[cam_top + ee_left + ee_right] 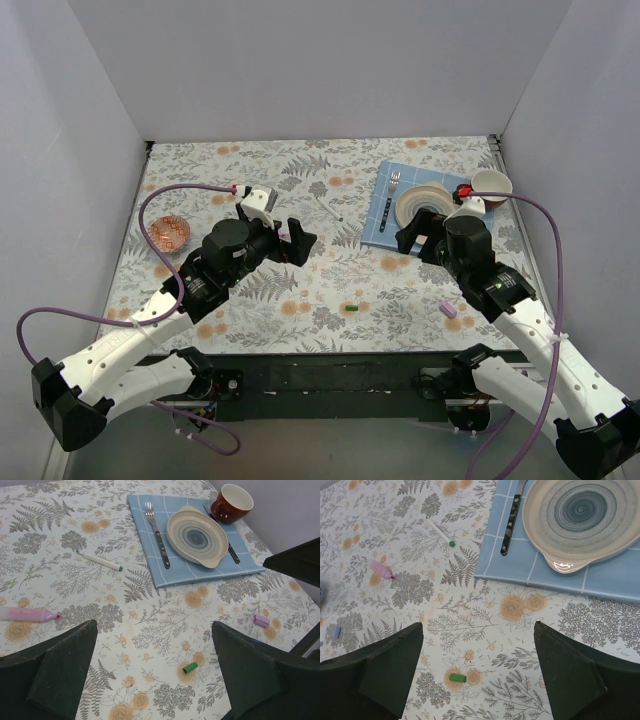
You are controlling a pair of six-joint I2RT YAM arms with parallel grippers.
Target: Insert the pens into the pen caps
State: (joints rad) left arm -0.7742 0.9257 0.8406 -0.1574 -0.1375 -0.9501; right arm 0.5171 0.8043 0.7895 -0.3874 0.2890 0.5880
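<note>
Two pens [99,560] bare; caps [190,667] well apart

ok so green cap [350,308] & lilac cap [448,311] sit well apart on the surface [300,170], thin white pen [328,207] further back, left of blue mat [378,225].

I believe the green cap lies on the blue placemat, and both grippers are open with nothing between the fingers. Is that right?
Not quite. The green cap lies on the flowered tablecloth, apart from the blue placemat, as the left wrist view shows. The rest holds: the left gripper and the right gripper are both open with nothing between the fingers.
</note>
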